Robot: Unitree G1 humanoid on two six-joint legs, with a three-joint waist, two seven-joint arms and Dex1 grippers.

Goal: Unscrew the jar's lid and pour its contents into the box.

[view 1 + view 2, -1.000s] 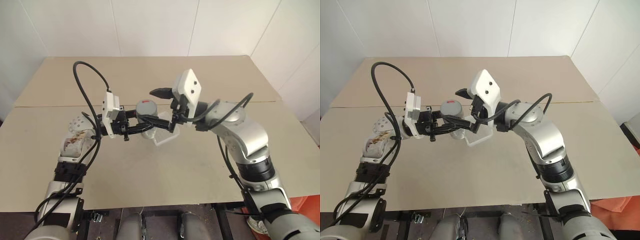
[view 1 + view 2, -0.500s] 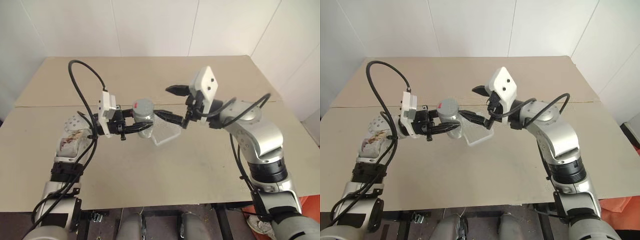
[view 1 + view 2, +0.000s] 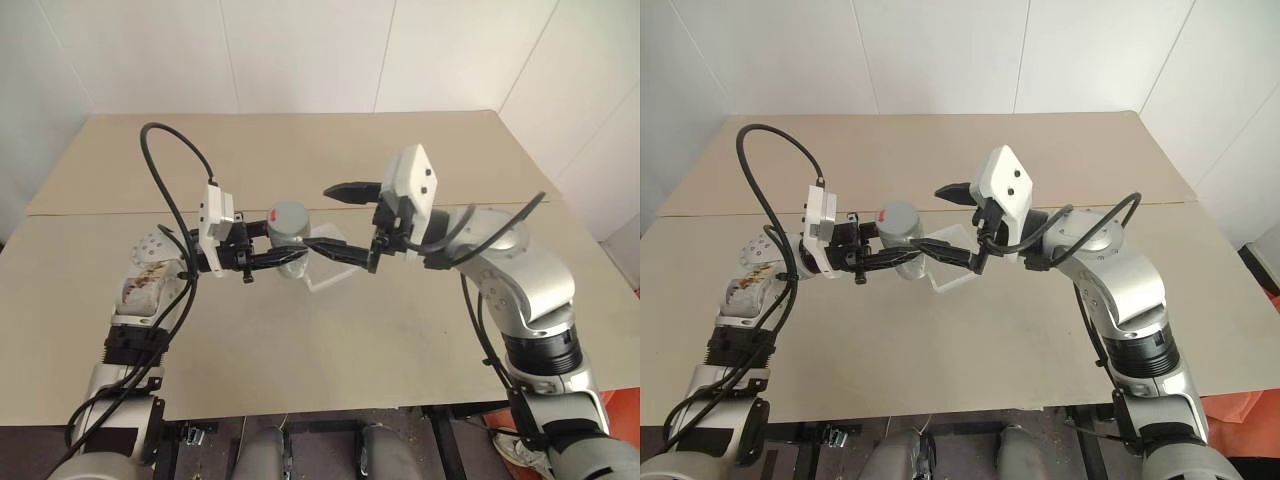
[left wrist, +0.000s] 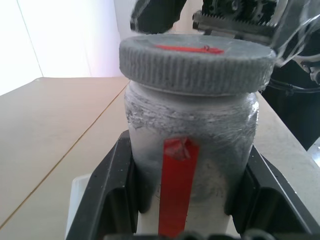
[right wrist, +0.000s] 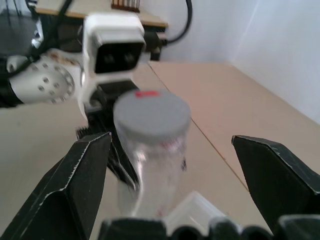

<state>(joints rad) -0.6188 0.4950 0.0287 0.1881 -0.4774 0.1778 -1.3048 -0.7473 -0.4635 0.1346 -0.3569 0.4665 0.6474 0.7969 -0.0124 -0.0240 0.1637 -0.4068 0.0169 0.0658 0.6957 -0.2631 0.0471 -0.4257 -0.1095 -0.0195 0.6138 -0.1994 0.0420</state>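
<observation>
Two robot arms are meeting over the middle of a beige table (image 3: 400, 340). The left gripper (image 3: 292, 256) is reaching in level from the left and is clamping the jar (image 4: 190, 150) around its lower body, one black finger (image 4: 107, 200) on each side, holding it upright above the table. The jar's base is cut off in the left wrist view and is sitting behind the fingers in the head views. A red label stripe is running down its silvery wall. The lid (image 4: 196, 62) is sitting on the jar, grey and ribbed, with a red mark on top. The wall is clouded, so the contents are not showing.

The right gripper (image 3: 340, 220) is facing the jar from the right with its two fingers spread wide, one higher and farther back than the lid, the other nearer the front, at about the lid's height; neither is touching the lid or the jar.

The box (image 3: 330, 268) is lying on the table just beside the jar, partly hidden by the lower right finger; its translucent edges are hard to trace.
</observation>
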